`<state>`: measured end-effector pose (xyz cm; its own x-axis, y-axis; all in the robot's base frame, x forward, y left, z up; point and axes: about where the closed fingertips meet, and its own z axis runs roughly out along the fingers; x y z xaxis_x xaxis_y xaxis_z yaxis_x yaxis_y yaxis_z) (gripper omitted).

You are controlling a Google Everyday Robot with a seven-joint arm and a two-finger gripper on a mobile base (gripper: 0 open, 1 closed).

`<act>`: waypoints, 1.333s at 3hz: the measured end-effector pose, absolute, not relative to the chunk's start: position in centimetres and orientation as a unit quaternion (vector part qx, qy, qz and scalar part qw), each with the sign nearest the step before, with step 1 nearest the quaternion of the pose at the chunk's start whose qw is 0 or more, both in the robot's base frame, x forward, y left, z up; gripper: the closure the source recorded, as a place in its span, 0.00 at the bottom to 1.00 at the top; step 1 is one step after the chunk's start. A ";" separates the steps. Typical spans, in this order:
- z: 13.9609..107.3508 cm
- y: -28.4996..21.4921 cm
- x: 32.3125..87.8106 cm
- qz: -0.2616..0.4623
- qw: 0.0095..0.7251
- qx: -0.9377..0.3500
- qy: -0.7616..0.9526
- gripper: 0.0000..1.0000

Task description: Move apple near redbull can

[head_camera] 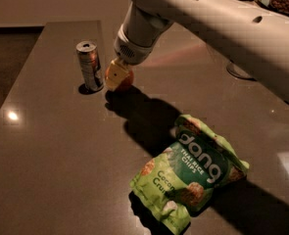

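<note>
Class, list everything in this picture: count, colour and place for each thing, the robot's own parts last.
can: one, silvery grey, upright on the table.
apple: one, red-orange, close beside the can, in the end effector.
chip bag: one, green, lying nearer the camera, apart from both.
table: one, dark grey-brown, under everything.
arm: one, white, reaching in from the upper right.
end effector: one, yellowish finger showing, shut on the apple beside the can.
</note>
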<state>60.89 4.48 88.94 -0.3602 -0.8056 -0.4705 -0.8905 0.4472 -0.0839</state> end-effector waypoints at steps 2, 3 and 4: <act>88.4 6.9 60.0 0.106 0.226 -0.552 0.795 0.59; 88.3 7.7 60.0 0.110 0.221 -0.560 0.791 0.36; 87.7 7.9 60.0 0.108 0.212 -0.568 0.788 0.12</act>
<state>59.95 7.85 87.70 -0.2653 -0.8486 -0.4577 -0.9406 0.3321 -0.0707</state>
